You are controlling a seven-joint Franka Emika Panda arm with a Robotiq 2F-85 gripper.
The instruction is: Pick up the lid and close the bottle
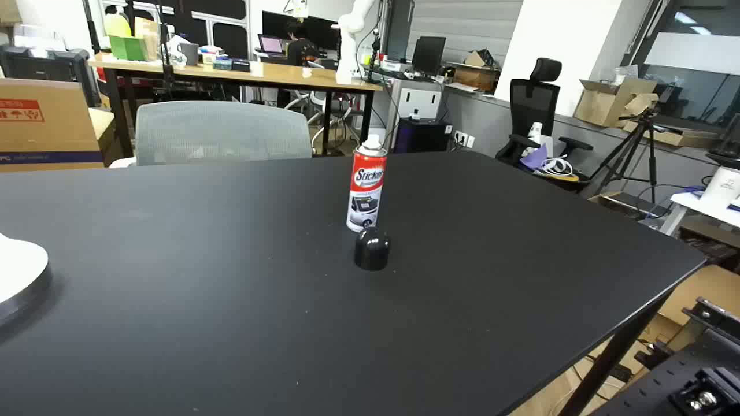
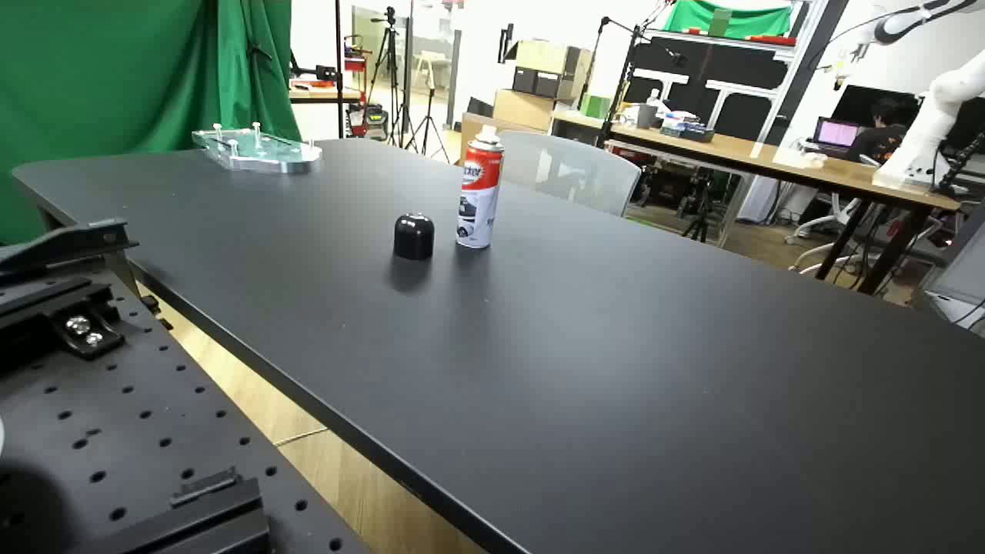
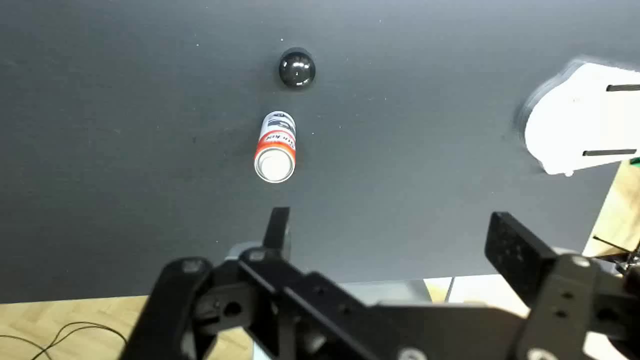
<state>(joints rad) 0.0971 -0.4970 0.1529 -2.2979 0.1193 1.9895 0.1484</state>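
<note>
Hanging clear of bottle (image 3: pixel 276 147) and lid (image 3: pixel 297 68), the hand (image 3: pixel 392 225) holds its 2 fingers (image 3: pixel 516 250) wide apart, gripping nothing.

- Lid (image 2: pixel 414 238): smooth, very glossy, plastic-looking, with sharp bright highlights.
- Bottle (image 1: pixel 365 188): smooth printed body with a slight sheen, metal-looking rim (image 1: pixel 370 152) near the top.
- Desk (image 2: pixel 654 369): smooth and mostly matt, a soft sheen where light falls, fine pale specks.
- Hand (image 3: pixel 392 225): mostly matt, with shiny metal-looking screws (image 3: pixel 581 261).
- Chair (image 1: pixel 222 133): fine mesh cloth on the back.
- Curtain (image 2: pixel 115 85): dull, creased cloth.
- Box (image 1: pixel 46 130): dull cardboard.
- Floor (image 3: pixel 100 310): smooth, wood-like, lightly grained.
</note>
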